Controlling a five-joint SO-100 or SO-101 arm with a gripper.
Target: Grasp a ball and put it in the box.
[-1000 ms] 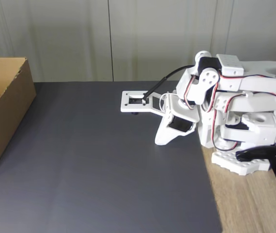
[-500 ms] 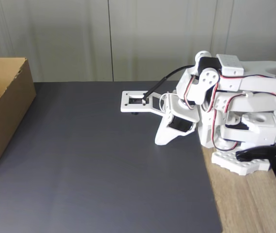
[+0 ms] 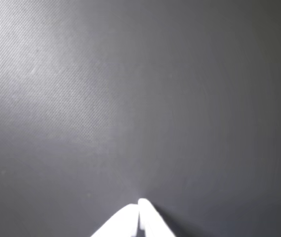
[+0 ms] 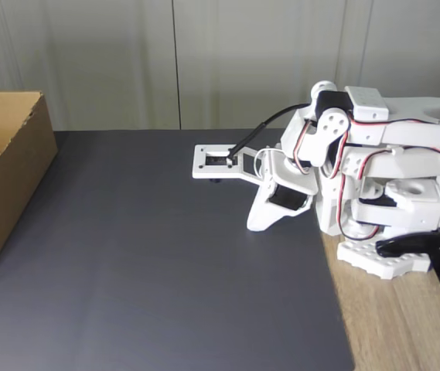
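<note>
The ball is out of view. The box (image 4: 7, 174), brown open-topped cardboard, stands at the left edge of the fixed view on the dark mat. The white arm sits folded at the right of that view. Its gripper (image 4: 255, 224) points nearly level over the mat, far to the right of the box. In the wrist view the gripper (image 3: 140, 203) enters from the bottom edge, its two white fingers (image 3: 123, 223) pressed together with nothing between them, just above bare dark mat.
The dark grey mat (image 4: 158, 270) covers most of the table between box and arm. A light wooden tabletop strip (image 4: 397, 325) lies at the right, under the arm's base (image 4: 382, 263). A grey wall runs behind.
</note>
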